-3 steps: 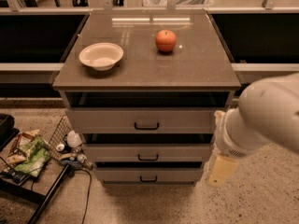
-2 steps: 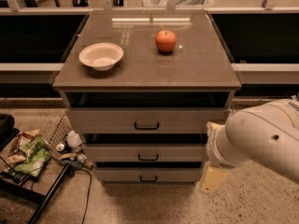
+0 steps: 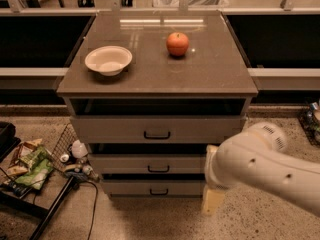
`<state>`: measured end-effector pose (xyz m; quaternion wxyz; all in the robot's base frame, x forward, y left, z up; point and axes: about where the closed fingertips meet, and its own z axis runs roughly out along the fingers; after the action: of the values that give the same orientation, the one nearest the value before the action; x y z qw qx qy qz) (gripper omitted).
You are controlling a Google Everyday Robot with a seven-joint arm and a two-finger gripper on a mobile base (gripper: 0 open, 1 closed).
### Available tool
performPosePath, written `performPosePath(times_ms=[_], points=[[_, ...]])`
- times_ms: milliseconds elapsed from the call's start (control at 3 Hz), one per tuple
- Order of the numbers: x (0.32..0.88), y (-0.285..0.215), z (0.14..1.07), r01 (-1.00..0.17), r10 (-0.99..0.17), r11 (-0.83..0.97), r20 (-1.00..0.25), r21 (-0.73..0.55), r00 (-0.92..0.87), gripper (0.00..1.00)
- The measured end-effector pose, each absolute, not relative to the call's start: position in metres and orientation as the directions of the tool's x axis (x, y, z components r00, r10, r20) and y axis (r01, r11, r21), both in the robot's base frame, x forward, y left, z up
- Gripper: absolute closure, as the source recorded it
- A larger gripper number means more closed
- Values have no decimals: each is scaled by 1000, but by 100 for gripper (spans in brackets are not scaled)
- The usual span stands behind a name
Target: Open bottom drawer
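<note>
The grey-brown cabinet (image 3: pixel 155 79) has three drawers. The bottom drawer (image 3: pixel 130 187) is the lowest, a shallow front with a small black loop handle (image 3: pixel 159 191), and it sits pushed in. My white arm (image 3: pixel 260 164) comes in from the right, and its elbow hides the right ends of the middle and bottom drawers. The cream-coloured gripper (image 3: pixel 212 202) hangs below the arm, just right of the bottom drawer's front and close to the floor, apart from the handle.
A white bowl (image 3: pixel 108 60) and an orange fruit (image 3: pixel 177 43) rest on the cabinet top. On the floor to the left are a wire basket (image 3: pixel 67 141), snack bags (image 3: pixel 31 165) and a black cable (image 3: pixel 65 196). Speckled floor lies in front.
My arm and gripper have swung left and downward, from beside the middle drawer's right end to the level of the bottom drawer. The drawers have not moved.
</note>
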<state>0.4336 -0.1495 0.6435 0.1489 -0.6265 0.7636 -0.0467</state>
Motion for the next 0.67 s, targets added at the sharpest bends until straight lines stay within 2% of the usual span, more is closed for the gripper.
performPosePath(times_ms=[667], points=[[449,-113,497,-974,-978,110,-194,-197,-72,0]])
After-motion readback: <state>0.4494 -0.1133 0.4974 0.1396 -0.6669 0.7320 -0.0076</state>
